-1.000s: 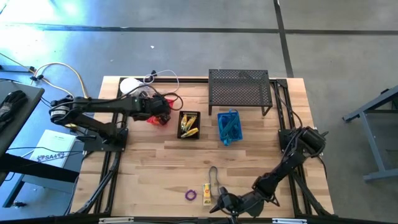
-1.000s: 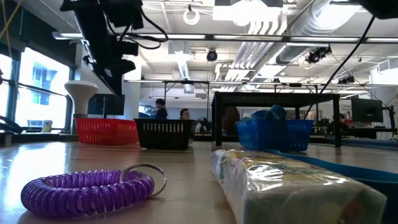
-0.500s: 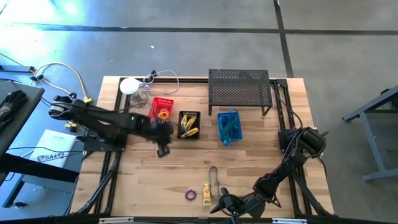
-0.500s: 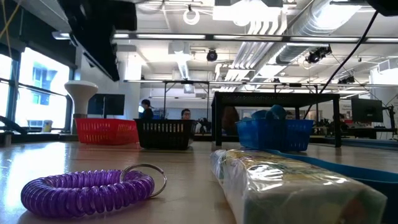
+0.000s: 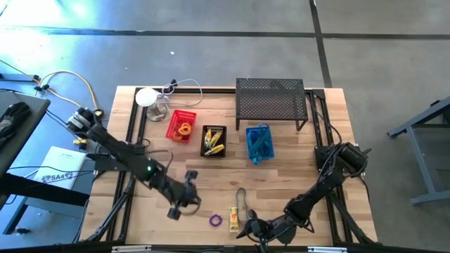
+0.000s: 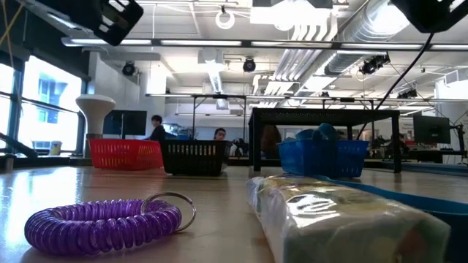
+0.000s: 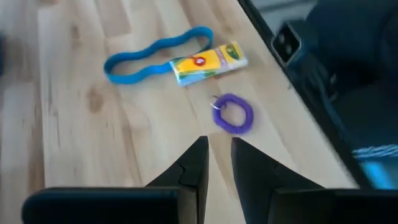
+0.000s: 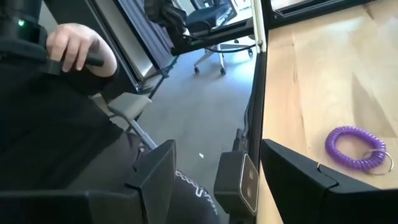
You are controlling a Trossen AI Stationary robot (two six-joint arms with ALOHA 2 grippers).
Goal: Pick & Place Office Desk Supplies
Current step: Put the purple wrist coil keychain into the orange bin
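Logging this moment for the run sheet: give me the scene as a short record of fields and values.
left gripper: over the table's front part, near the purple coil, fingers nearly closed, holding nothing
right gripper: at the table's front edge, fingers apart, empty
purple coil: loose on the wood, front centre
crayon pack: beside the coil
blue band: lying flat, touching the crayon pack
red basket: holds an orange ring
black basket: holds yellow items
blue basket: holds blue items
mesh shelf: at the back
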